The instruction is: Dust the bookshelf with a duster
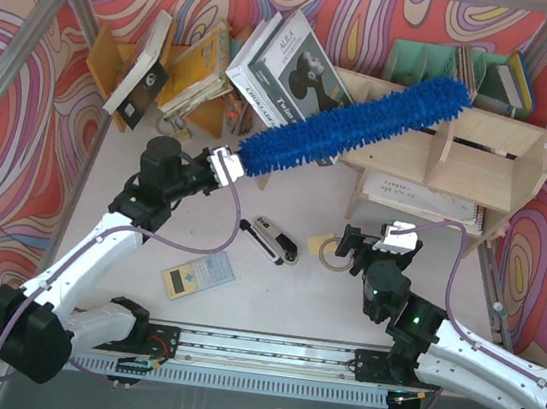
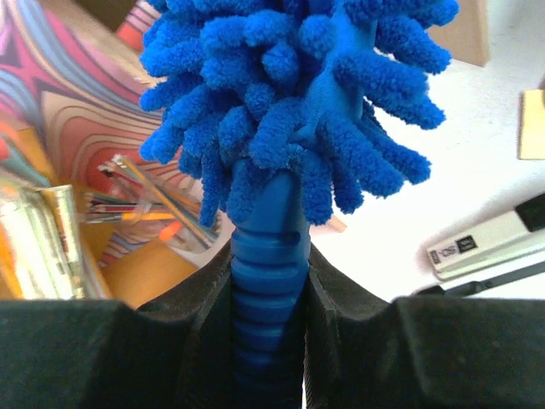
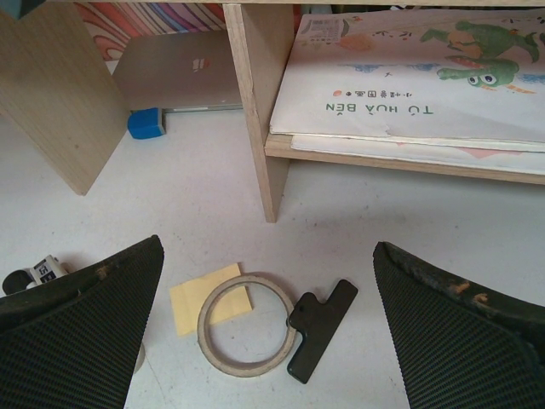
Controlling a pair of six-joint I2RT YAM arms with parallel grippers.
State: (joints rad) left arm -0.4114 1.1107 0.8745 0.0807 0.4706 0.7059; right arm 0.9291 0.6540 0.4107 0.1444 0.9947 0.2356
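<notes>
The pale plywood bookshelf [image 1: 482, 151] stands at the back right, with picture books lying on its lower board [image 3: 409, 158]. My left gripper [image 1: 220, 165] is shut on the dark blue ribbed handle [image 2: 264, 290] of the duster. The bright-blue fluffy duster [image 1: 355, 124] reaches diagonally up and right, its far end lying over the shelf's top board. Its chenille head fills the upper middle of the left wrist view [image 2: 289, 94]. My right gripper [image 1: 377, 242] is open and empty, well above the table in front of the shelf, above a tape ring.
A tape ring [image 3: 247, 324], a yellow sticky note [image 3: 204, 298] and a black clip [image 3: 319, 328] lie on the table below my right fingers. A stapler [image 1: 274, 240] and calculator [image 1: 199, 275] lie mid-table. An orange-brown book rack [image 1: 171, 65] stands back left, a mint-green file holder [image 1: 462, 73] behind the shelf.
</notes>
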